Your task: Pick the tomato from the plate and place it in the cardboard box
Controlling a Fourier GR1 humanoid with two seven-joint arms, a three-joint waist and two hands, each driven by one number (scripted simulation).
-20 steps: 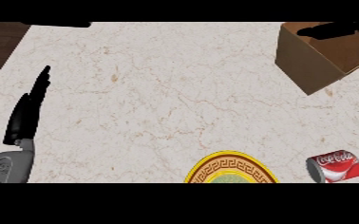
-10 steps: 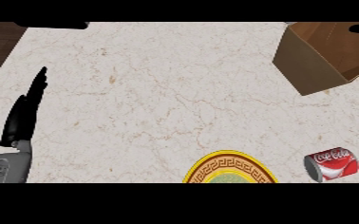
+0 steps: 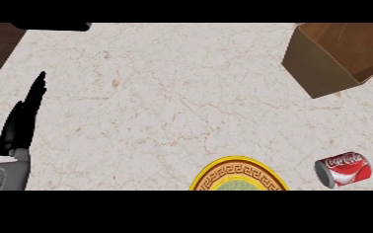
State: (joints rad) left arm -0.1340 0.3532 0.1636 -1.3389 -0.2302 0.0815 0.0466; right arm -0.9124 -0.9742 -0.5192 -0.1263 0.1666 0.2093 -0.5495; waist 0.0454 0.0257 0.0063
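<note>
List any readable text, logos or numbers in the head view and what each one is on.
"Coca-Cola": white script on the red soda can lying on its side at the lower right; blurred, so read mostly from the logo's shape.
The plate has a patterned gold rim, but that is ornament, not lettering.
The cardboard box and the counter show no text.

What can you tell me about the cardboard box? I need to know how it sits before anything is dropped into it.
The cardboard box sits at the counter's far right corner, cut off by the view's top and right edges. It looks like plain brown cardboard, with darker outer walls and a lighter inside. Its top is open and faces up; no flaps or contents show in the visible part. It stands turned at an angle, one corner pointing toward the robot. It rests on the marble counter; nothing else touches it.
</note>
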